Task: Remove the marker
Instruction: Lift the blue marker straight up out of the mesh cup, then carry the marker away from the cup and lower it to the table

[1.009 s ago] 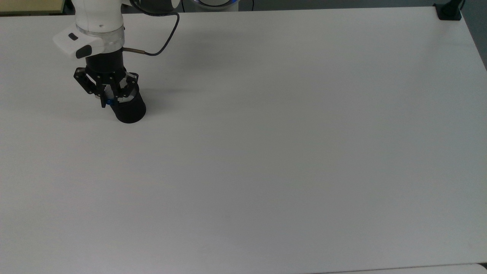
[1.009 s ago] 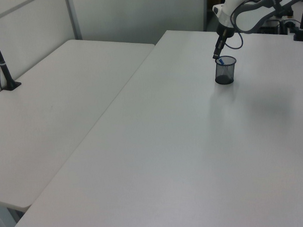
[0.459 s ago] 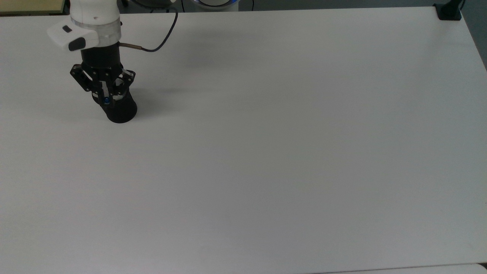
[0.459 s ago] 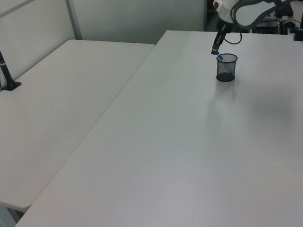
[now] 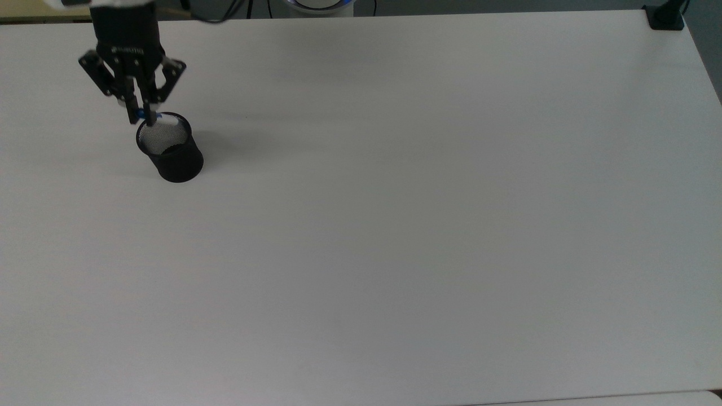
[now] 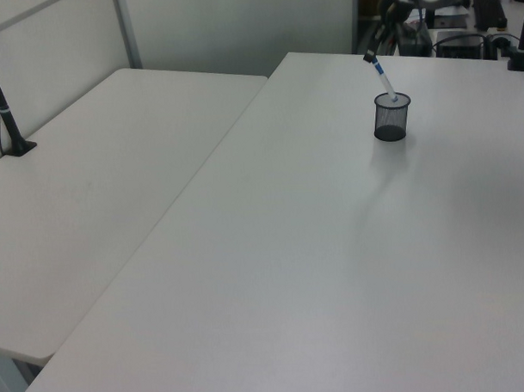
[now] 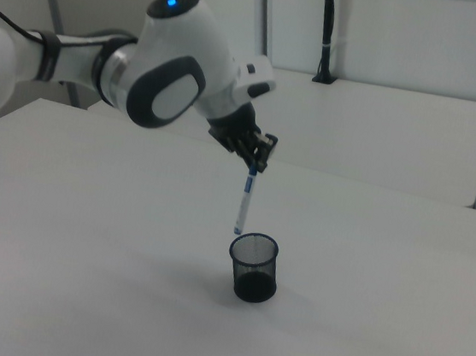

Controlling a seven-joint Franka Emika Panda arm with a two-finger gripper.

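The marker (image 7: 243,203), a slim white barrel with blue print, hangs tilted from my gripper (image 7: 255,164), which is shut on its upper blue end. Its lower tip sits about level with the rim of the black mesh cup (image 7: 253,267), at the rim's left side in the right view. In the left view the marker (image 6: 383,78) slants up and left from the cup (image 6: 392,117) to the gripper (image 6: 371,56). From the top view the gripper (image 5: 140,115) is above the cup's (image 5: 170,151) upper-left rim, with a bit of the marker (image 5: 156,118) showing.
The cup stands on a wide white table (image 5: 395,225) near the top view's upper left corner. A second white table (image 6: 90,193) adjoins on the left view's left. A black clamp post (image 5: 665,16) sits at the top view's upper right corner.
The gripper has risen and moved toward the top view's upper left, drawing the marker up out of the cup. The cup slid slightly with it between the earliest frame and the later ones.
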